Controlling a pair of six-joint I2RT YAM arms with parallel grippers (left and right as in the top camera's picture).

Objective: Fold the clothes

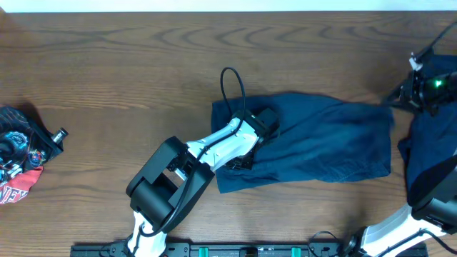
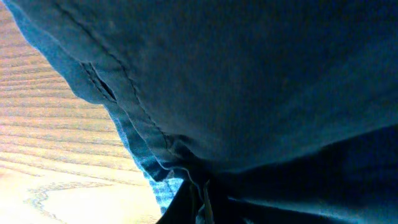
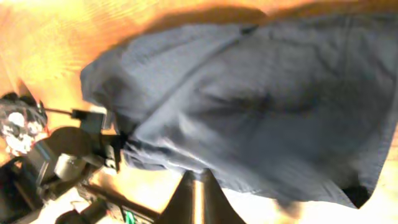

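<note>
A dark navy garment (image 1: 321, 143) lies spread on the wooden table at the centre. My left gripper (image 1: 263, 123) sits on its left part. In the left wrist view the navy fabric (image 2: 249, 81) fills the frame and is pinched between the dark fingers (image 2: 202, 205). A second navy garment (image 1: 428, 143) lies at the right edge under my right arm. My right gripper (image 1: 394, 100) hovers by the first garment's far right corner. In the right wrist view its fingers (image 3: 196, 190) are together and empty, with the garment (image 3: 261, 99) beyond them.
A pile of colourful printed cloth (image 1: 18, 160) with a small black object (image 1: 58, 135) lies at the left edge. A black cable loop (image 1: 230, 82) stands up from the left arm. The left arm (image 3: 62, 162) shows in the right wrist view.
</note>
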